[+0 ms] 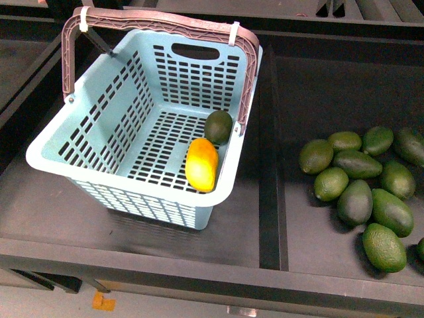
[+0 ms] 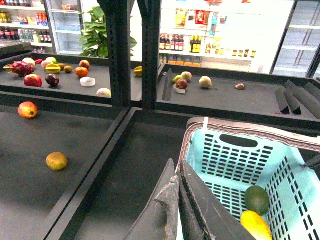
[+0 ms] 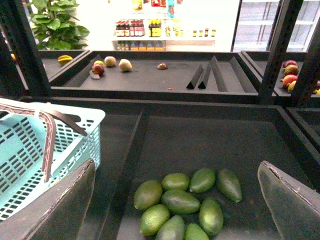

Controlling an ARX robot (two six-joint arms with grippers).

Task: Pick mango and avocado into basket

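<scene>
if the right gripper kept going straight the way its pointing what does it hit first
Probably the pile of dark green egg-shaped avocados on the black shelf tray, which lies between the open jaws of the right gripper in its wrist view. Depth is unclear, so this is a guess.

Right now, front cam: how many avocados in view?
12. One avocado lies in the basket beside the mango. Ten sit in the loose pile in the bin right of the basket. One edge avocado is cut off by the frame. More may lie beyond it.
</scene>
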